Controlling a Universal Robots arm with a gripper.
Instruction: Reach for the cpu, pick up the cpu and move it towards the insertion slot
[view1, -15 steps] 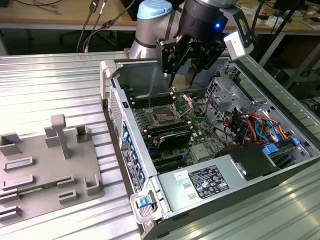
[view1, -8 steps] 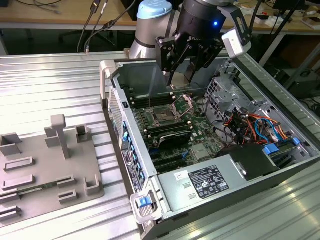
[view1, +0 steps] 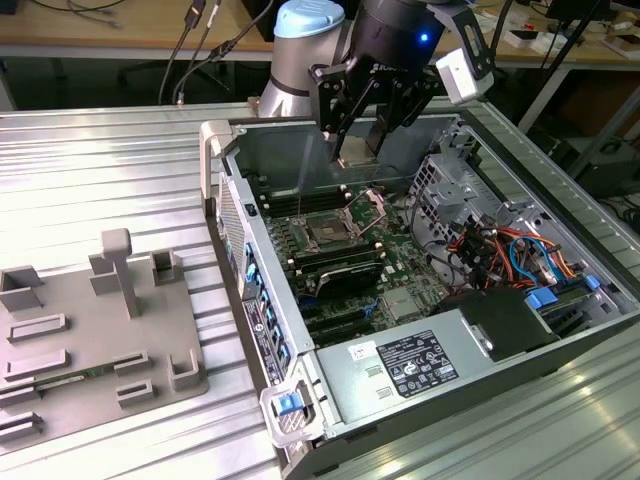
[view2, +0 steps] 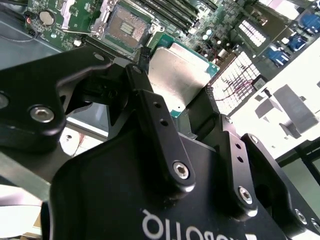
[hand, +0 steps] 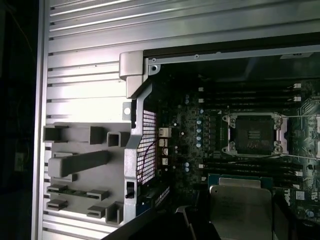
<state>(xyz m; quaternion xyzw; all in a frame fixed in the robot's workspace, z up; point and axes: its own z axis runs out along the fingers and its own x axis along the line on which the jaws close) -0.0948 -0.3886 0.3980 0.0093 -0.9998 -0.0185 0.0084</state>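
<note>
My gripper (view1: 362, 140) hangs over the open computer case, shut on the cpu (view1: 357, 153), a flat square chip with a silvery top and a thin green rim. In the second wrist view the cpu (view2: 180, 75) sits clamped between the two black fingers (view2: 145, 85). The insertion slot (view1: 330, 232) lies on the green motherboard below and toward the exterior view's left of the chip, its dark centre exposed and its metal bracket raised. In the first wrist view the cpu (hand: 239, 210) is a short way from the insertion slot (hand: 255, 134), not touching it.
A grey plastic tray (view1: 90, 330) with upright posts lies outside the case on the exterior view's left. Black memory slots (view1: 335, 268) flank the socket. A labelled white box (view1: 410, 365) sits at the case front, and cables and drive cages (view1: 500, 250) are on the right.
</note>
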